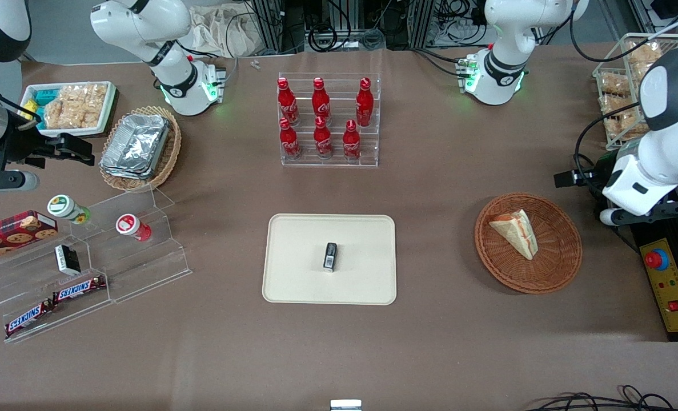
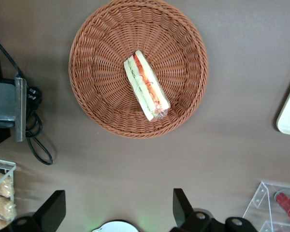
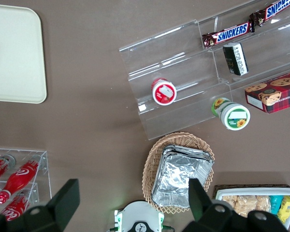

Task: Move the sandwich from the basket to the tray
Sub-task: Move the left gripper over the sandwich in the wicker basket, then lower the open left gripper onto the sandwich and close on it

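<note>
One sandwich (image 1: 516, 230) lies in the one round basket (image 1: 561, 258), resting on its side with the red filling showing along one edge. One cream tray (image 1: 293, 279) sits flat on the table, well apart from the basket toward the parked arm's end, with a single small dark packet (image 1: 330, 256) lying near its middle.

Six red bottles (image 1: 319, 117) stand in a clear rack (image 1: 367, 154), three in each of two rows, farther from the front camera than the tray. Two Snickers bars (image 1: 53, 302) lie on a clear stepped stand (image 1: 144, 268), along with two small round tubs (image 1: 99, 217) and one cookie box (image 1: 13, 231). One oval basket (image 1: 170, 154) holds foil containers (image 1: 136, 142).

The gripper (image 2: 117, 209) hangs above the table with its fingers (image 2: 50, 210) spread wide apart and holding nothing. In the left wrist view the sandwich (image 2: 146, 85) and basket (image 2: 96, 63) lie below the gripper and off to one side of it, not between the fingers.
</note>
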Controlling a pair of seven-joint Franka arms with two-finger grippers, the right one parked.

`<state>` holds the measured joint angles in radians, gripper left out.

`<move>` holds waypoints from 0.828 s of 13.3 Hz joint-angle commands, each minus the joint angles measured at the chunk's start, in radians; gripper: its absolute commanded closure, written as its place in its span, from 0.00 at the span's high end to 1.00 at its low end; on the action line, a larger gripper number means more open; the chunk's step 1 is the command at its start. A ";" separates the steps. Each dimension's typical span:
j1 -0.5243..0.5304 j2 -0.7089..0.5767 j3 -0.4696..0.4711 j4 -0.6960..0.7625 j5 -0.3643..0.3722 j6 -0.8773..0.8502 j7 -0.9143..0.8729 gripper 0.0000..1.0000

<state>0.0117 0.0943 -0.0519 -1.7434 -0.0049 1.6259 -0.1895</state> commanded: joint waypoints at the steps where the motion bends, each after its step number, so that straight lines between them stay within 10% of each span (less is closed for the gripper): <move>1: 0.007 -0.004 -0.013 -0.016 -0.009 0.038 -0.042 0.99; 11: 0.010 -0.005 -0.011 -0.339 -0.047 0.449 -0.312 0.96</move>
<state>0.0117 0.1043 -0.0545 -2.0111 -0.0423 1.9870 -0.4255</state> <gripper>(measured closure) 0.040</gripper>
